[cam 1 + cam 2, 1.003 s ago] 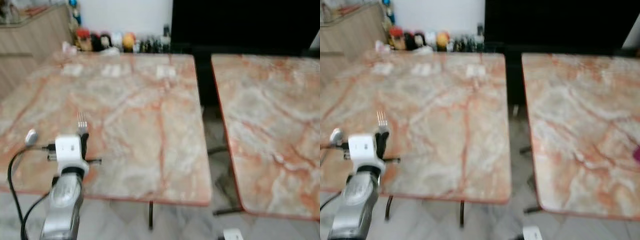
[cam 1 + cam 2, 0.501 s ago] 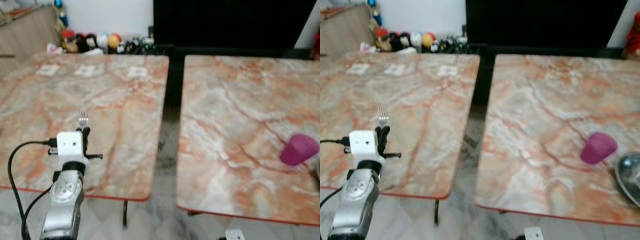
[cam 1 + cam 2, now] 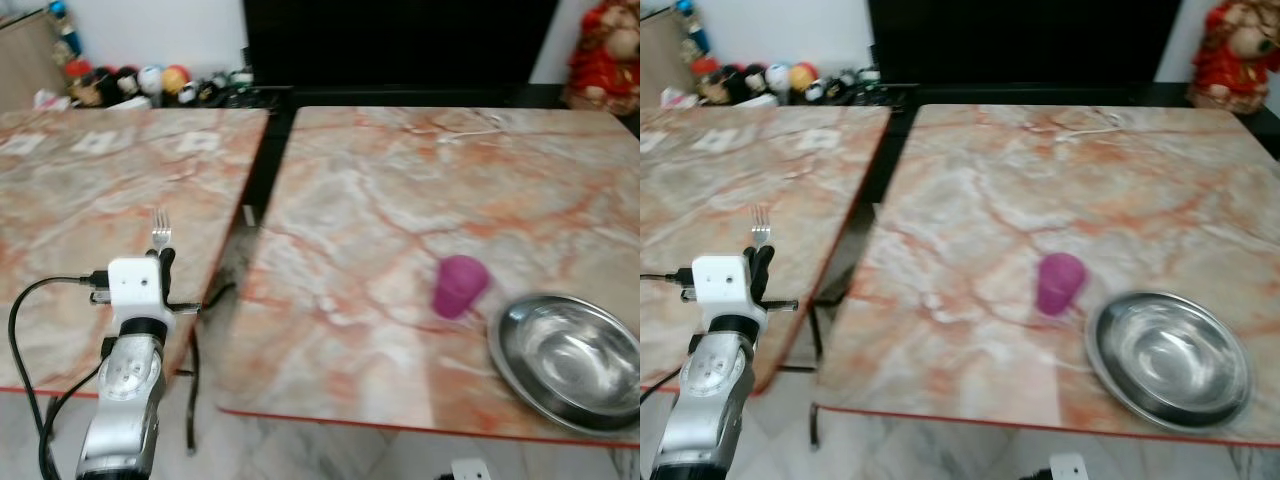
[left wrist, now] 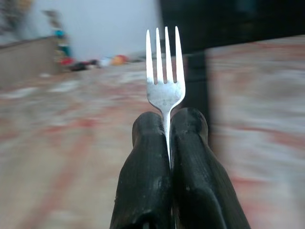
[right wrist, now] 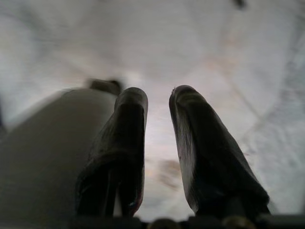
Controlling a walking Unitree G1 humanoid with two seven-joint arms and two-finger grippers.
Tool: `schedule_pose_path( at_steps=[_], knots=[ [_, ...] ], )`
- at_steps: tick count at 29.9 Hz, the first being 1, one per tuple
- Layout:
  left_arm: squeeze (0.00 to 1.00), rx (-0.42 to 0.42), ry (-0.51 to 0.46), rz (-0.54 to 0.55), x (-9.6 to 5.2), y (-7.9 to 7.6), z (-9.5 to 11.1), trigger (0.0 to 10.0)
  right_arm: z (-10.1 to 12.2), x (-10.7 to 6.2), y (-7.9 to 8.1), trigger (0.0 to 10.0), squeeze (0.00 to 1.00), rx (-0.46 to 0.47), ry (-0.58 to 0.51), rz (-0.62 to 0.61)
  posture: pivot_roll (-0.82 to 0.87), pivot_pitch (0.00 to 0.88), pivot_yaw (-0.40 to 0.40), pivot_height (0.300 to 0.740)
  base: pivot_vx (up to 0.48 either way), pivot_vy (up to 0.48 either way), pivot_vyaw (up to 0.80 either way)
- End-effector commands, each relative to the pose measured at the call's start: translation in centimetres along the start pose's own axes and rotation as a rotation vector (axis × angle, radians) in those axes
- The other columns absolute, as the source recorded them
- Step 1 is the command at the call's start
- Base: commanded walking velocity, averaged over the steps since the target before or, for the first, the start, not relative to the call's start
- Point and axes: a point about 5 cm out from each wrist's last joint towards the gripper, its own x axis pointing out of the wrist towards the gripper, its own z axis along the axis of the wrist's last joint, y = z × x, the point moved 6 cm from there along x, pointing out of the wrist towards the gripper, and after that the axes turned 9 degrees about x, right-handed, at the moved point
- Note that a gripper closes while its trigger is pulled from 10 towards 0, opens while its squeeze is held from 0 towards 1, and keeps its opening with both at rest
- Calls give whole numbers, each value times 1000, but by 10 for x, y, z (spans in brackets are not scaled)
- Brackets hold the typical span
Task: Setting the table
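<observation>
fork (image 4: 165, 71) pinched upright by the neck in the left gripper (image 4: 169, 125).
judged light, stiff, slippery metal; a firmer hold lower on the handle is advised.

Two marble-patterned desks with pink and orange veining stand side by side, a dark gap between them. The right desk (image 3: 400, 200) carries a magenta cup (image 3: 458, 285) standing upright and, just beside it near the front corner, a steel bowl (image 3: 567, 358). The left desk (image 3: 70, 230) bears pale paper cards (image 3: 198, 143) along its far edge.
</observation>
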Motion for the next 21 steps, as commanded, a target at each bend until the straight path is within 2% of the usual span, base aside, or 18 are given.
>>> schedule_pose_path(
  at_steps=[1, 21],
  knots=[
    [0, 39, -18, 23, 2, 11, 5, 10000, 3, 0, 5, 10000, 0, 9, -8, 8, -32, 27, 42, 740, 0, -454, 0],
    [0, 92, -110, 31, 7, 12, 32, 10000, 4, 0, 5, 10000, 0, -1, -13, 5, -31, 29, 41, 740, 0, -453, 0]
  ],
)
